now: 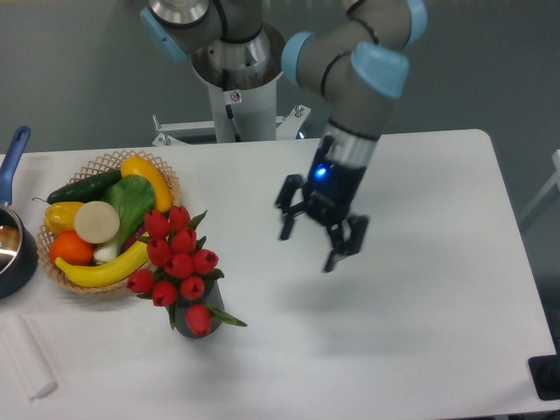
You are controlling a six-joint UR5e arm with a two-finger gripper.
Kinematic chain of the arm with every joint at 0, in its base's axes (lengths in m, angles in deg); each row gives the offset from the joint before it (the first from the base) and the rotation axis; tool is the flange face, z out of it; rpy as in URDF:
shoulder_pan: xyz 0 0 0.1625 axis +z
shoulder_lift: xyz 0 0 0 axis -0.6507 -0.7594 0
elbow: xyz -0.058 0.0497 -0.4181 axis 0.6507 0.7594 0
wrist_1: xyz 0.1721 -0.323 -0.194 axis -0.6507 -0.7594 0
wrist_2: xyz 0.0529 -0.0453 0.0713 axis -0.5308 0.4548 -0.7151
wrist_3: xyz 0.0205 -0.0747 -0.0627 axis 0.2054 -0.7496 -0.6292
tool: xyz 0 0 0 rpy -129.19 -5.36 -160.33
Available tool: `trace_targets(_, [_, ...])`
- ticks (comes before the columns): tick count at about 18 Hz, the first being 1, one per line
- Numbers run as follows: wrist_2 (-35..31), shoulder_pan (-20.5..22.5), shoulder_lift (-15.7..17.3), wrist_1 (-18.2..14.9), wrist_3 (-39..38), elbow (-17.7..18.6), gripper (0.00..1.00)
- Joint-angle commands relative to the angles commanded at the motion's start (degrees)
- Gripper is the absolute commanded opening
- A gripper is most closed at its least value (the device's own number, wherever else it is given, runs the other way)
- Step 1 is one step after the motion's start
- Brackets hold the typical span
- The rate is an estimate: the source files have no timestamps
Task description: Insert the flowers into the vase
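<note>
Over the table point(420, 332) w/ nothing in it, the gripper point(317, 239) has fingers spread wide. Red flowers point(179, 262) sit in the vase point(208, 317), right next to the fruit basket point(166, 179).

A wicker basket point(166, 179) sits at the table's point(420, 332) nine o'clock side, holding a cucumber point(83, 186), banana point(101, 269), orange point(70, 248) and yellow pepper point(59, 215). At the basket's nine o'clock, a dark pot point(17, 258) with a blue handle point(13, 150) meets the left edge. A white folded cloth point(26, 359) lies at seven o'clock.
</note>
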Motion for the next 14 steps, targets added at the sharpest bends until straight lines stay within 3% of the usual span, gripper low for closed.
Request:
trace_targets(1, [-2.02,1.84,1.76,-1.31,0.00,-0.35,1.00])
trace_targets(2, [-5.60,5.86,5.95,-7.93,0.87,-1.48,1.00])
trace_targets(7, [-10.89,12.74,10.47,-26.25,12.01,-7.29,1.00])
trace_targets(12, [-14.08,23.19,12.93,-35.49,22.21,-9.31,1.00])
trace_targets(14, [-14.25,29.34,14.07,-38.14,30.29,-9.32,1.00])
